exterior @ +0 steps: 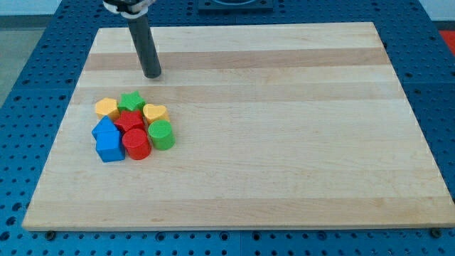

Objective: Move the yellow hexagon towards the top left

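A pale wooden board (284,142) lies on a blue perforated table (43,57), with all the blocks clustered near its left edge. The yellow hexagon (106,108) sits at the cluster's upper left, touching the green star (131,102); beside them lie a yellow heart (154,112), red blocks (135,144), blue blocks (108,141) and a green cylinder (161,134). My tip (152,74), a bare rod with no fingers, rests toward the board's top-left corner, apart from the blocks, above the star.

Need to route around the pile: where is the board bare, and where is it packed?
Bare: everything right of the green cylinder, the strip below the blue blocks, and the top band right of my tip. Packed: the cluster around the yellow hexagon and green star.
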`<state>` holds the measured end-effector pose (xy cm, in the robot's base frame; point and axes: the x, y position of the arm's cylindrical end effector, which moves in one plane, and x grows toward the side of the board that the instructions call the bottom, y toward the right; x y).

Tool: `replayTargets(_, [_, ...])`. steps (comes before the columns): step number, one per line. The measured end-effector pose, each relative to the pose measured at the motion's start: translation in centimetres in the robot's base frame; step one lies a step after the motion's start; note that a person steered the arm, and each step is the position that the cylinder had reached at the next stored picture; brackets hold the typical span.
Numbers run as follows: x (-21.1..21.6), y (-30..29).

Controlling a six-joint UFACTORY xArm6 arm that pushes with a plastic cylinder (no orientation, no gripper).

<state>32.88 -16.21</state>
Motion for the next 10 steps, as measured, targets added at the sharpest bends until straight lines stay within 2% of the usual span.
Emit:
replayTargets(1, [0.0,-0.6])
replayTargets(2, [0.0,-8.9])
replayTargets(5, [0.0,-13.3])
replayTargets(6, [7.2,-10.9])
replayTargets(7, [7.2,-10.9])
replayTargets(8, [12.2,-10.6])
replayTargets(10, [13.6,-9.0])
